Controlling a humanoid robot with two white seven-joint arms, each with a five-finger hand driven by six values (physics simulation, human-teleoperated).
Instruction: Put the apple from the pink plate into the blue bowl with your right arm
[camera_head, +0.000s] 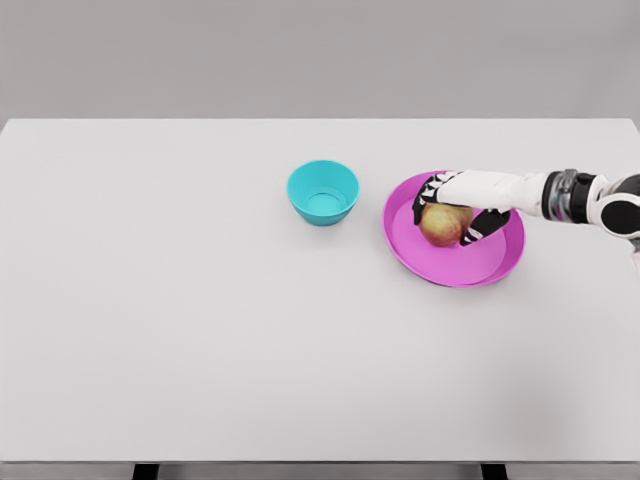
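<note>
The apple sits on the plate, and our right hand has its fingers curled round it. Looks firm, smooth, lightish and roundish, so we'd grip across its widest part. No real long axis; can't tell the stem direction. Bowl waits just left on the bench.

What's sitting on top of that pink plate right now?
An apple lies on the pink plate, with the right robot hand wrapped around it from above. The fingers hide part of the apple, and the plate surface under the fruit is covered.
</note>
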